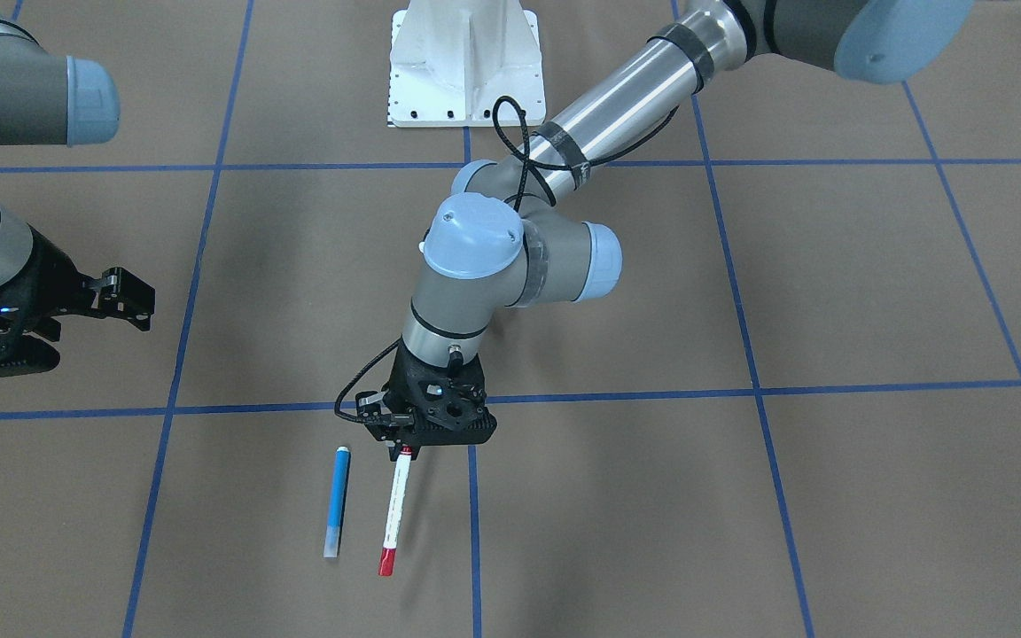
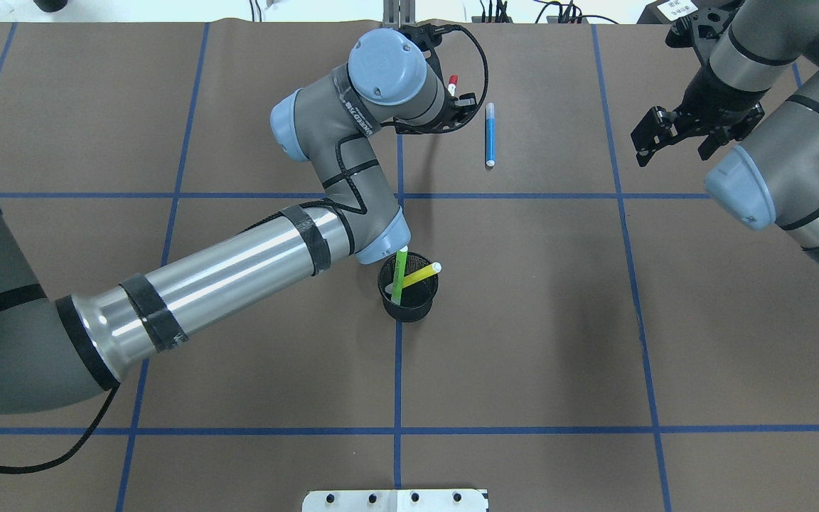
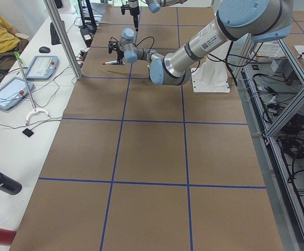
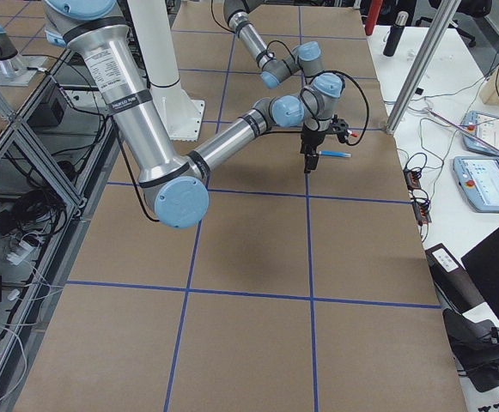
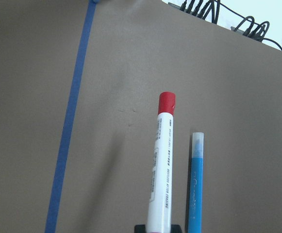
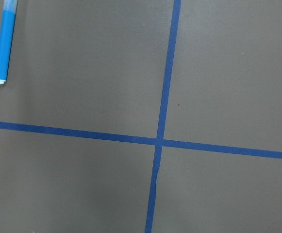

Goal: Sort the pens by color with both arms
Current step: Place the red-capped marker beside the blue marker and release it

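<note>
Red-capped pen [image 1: 395, 512] clamped in left pincer [image 1: 404, 453].

Blue pen [image 1: 339, 502]; red-ended white pen [image 1: 395, 509]; cup [image 2: 409, 310] black, perhaps mesh.

Blue pen [image 1: 338, 501] lies just beside the white pen with red ends [image 1: 394, 514], roughly parallel, only a narrow gap between. Left gripper [image 1: 403, 452] clamps the white pen's robot-side end and crowds that side. Bare table [image 2: 566, 284] between blue pen and right gripper [image 2: 674, 146], fingers spread, gives open approach. Left forearm [image 2: 225, 277] and its joint overhang the mesh cup [image 2: 409, 304] at its left rim. Green pen [image 2: 399, 274] and yellow pen [image 2: 420, 274] stick out of it.
</note>
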{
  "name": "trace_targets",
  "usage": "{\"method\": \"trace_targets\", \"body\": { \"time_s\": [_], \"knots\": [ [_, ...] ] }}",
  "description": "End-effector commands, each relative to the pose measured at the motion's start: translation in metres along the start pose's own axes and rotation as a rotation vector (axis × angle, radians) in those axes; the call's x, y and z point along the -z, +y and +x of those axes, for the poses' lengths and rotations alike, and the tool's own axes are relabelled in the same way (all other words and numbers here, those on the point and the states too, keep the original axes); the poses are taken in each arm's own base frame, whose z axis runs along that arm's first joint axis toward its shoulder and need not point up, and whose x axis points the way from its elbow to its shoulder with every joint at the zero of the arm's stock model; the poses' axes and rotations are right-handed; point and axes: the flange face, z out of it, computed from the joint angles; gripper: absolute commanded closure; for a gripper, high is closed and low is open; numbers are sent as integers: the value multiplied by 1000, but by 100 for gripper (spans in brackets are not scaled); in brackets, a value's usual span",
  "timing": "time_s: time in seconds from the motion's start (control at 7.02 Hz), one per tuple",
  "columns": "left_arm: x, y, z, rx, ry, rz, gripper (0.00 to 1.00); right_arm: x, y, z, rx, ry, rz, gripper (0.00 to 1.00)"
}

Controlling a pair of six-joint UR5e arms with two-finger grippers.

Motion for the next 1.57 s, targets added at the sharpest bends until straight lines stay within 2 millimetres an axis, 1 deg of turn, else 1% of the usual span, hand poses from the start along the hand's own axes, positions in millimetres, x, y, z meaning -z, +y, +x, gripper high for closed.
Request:
{"method": "trace_targets", "body": {
  "time_s": [0.0,0.14,0.43,0.57,0.71,0.85,1.0,1.14,1.28,1.42],
  "knots": [
    [-11,20,11,-11,-10,23,71,-2,1,2,-4,2,-4,1],
    [-12,25,13,-14,-10,27,58,-2,1,2,-5,2,-3,1],
    [-14,31,15,-18,-10,27,21,-2,0,0,-4,2,-2,1],
    [-14,31,15,-19,-10,27,11,-1,0,-1,-2,1,0,1],
    [-11,31,18,-23,-2,27,8,1,-1,-3,-3,0,2,1],
    [-1,29,26,-34,17,23,5,3,-2,-7,-5,-3,6,1],
    [15,29,33,-47,33,-3,4,5,-3,-10,-5,-6,10,1],
    [43,24,37,-37,-23,-67,1,10,-5,-15,-21,-11,18,1],
    [78,20,32,-62,-49,-126,1,16,-4,-21,-29,-19,27,1],
    [113,9,17,-61,-70,-198,1,23,-1,-26,-55,-28,39,1]
  ]
}}
